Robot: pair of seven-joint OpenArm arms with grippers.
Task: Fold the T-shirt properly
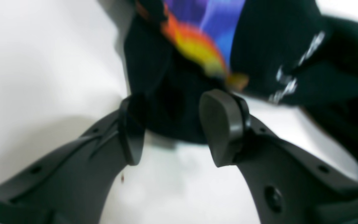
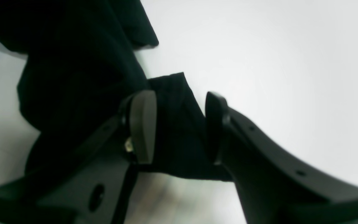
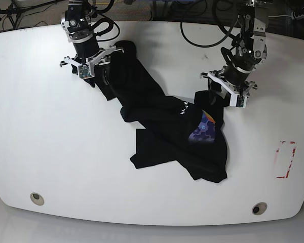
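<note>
Left pincer (image 1: 172, 127) — parted around black T-shirt (image 3: 157, 116) fold; right pincer (image 2: 179, 127) likewise parted, cloth between pads — crumpled on white desk (image 3: 50, 152).

The T-shirt (image 3: 164, 131) is lying crumpled across the middle of the white table (image 3: 50, 162), stretching diagonally from the upper left toward the lower right. Its blue-purple graphic (image 3: 202, 130) is showing near the right edge, with small white lettering (image 3: 183, 109) just above and left of it. The right gripper (image 3: 105, 76) is reaching down at the cloth's upper-left end. The left gripper (image 3: 213, 98) is sitting at its upper-right corner. Cables (image 3: 207, 30) are trailing along the table's far edge, and a red outline (image 3: 286, 159) is marking the right side.
</note>
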